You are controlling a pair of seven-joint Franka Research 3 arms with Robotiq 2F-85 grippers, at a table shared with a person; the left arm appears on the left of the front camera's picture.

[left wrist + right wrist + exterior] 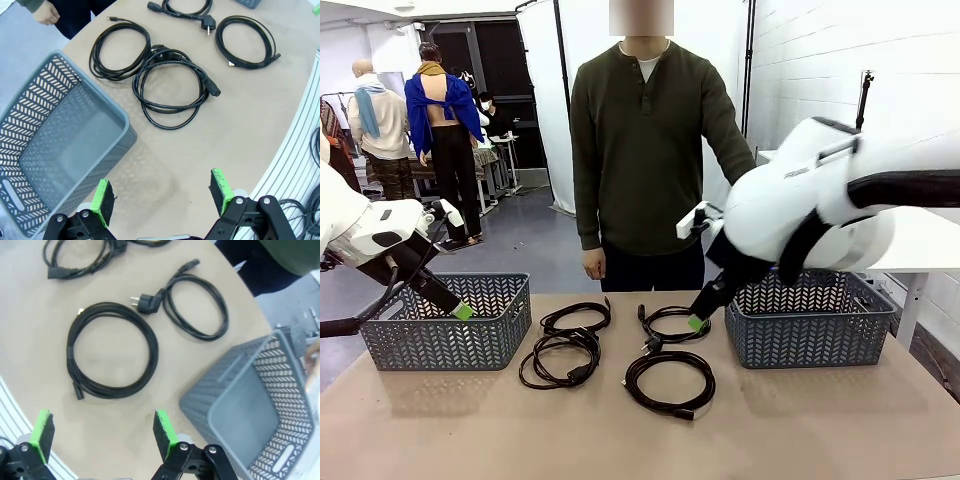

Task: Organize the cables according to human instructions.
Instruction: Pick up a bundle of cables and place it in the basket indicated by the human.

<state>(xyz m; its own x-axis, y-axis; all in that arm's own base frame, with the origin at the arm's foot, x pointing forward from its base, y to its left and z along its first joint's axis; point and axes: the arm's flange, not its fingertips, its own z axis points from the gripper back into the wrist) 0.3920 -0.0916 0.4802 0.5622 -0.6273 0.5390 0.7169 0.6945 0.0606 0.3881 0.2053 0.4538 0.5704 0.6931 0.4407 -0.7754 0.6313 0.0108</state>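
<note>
Between the baskets point(445, 340) on the bench point(820, 430) sit the four cables point(578, 340). Right end effector point(102, 426), open and empty, has the near-right coil point(74, 357) straight ahead of it; left end effector point(161, 195), open too, hangs by its basket, farther off I'd say.

**Four black cords coiled at mid-table, human standing behind**

The cables lie flat in a two-by-two cluster. The far-left cable point(94, 52) is a loose round coil with a thin tail; its rim overlaps the near-left cable point(214, 91), a slacker coil ending in a chunky connector. The far-right cable point(147, 302) is a small oval loop with a round two-pin plug. That plug lies just beside the near-right cable point(152, 352), a neat, wide ring. The human point(640, 150), in a dark olive henley, stands upright at the far edge.
</note>
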